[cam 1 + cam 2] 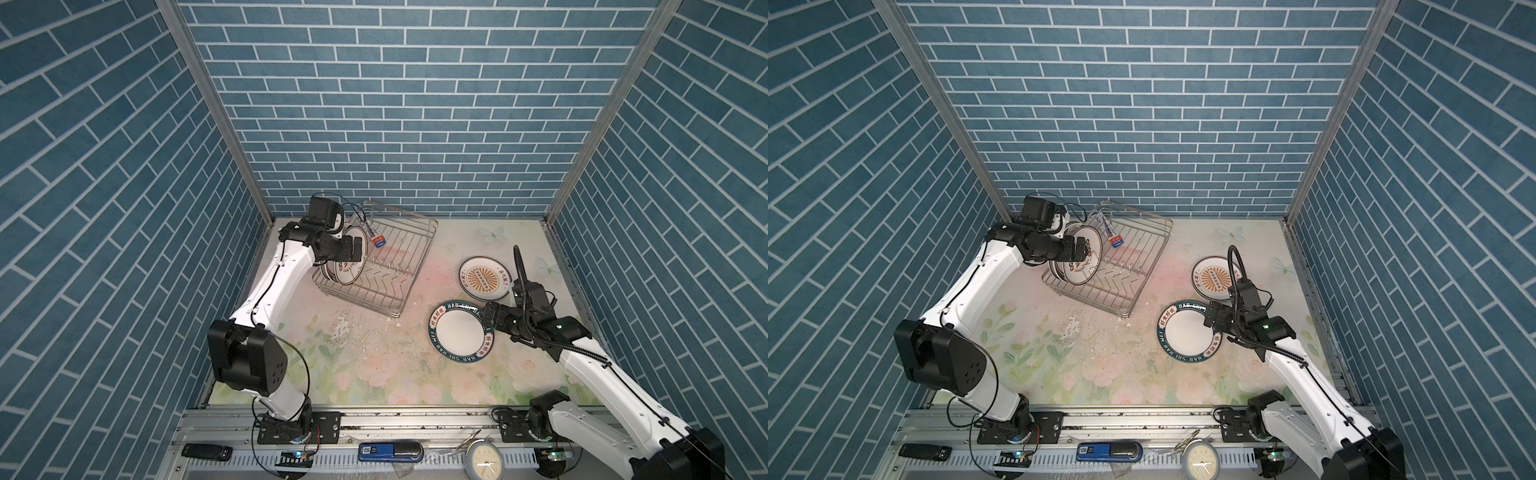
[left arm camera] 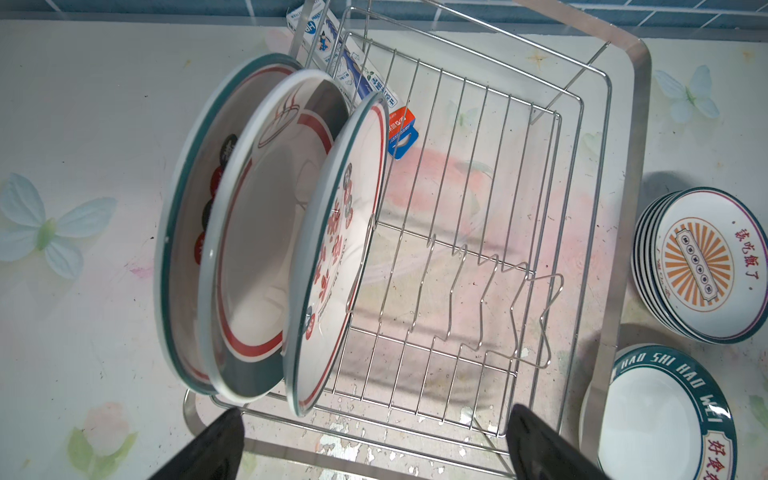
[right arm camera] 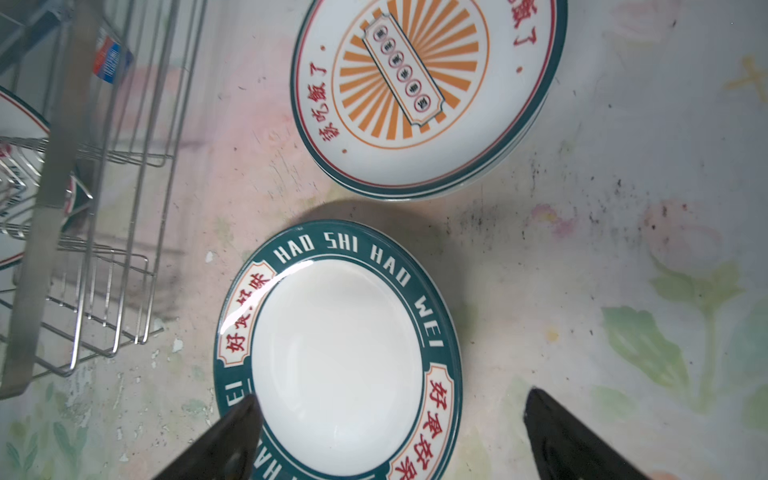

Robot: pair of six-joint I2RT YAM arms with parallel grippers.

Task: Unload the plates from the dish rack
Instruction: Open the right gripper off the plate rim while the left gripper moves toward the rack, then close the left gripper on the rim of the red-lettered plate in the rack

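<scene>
Lab robot cell: blue brick-pattern wall panels [image 1: 395,104] are enclosing floral-print tabletop [image 1: 374,365]; grey aluminium rail [image 1: 415,420] lying at 6 o'clock.

Your floral table [image 1: 374,365] carries the dish rack [image 1: 399,291]. To its right lie a sunburst plate stack [image 1: 484,277] and a teal-rimmed plate [image 1: 460,330].

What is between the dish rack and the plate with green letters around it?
Nothing but bare flowery tabletop with a few white flecks, seen in the right wrist view, between the dish rack and the lettered plate.
</scene>
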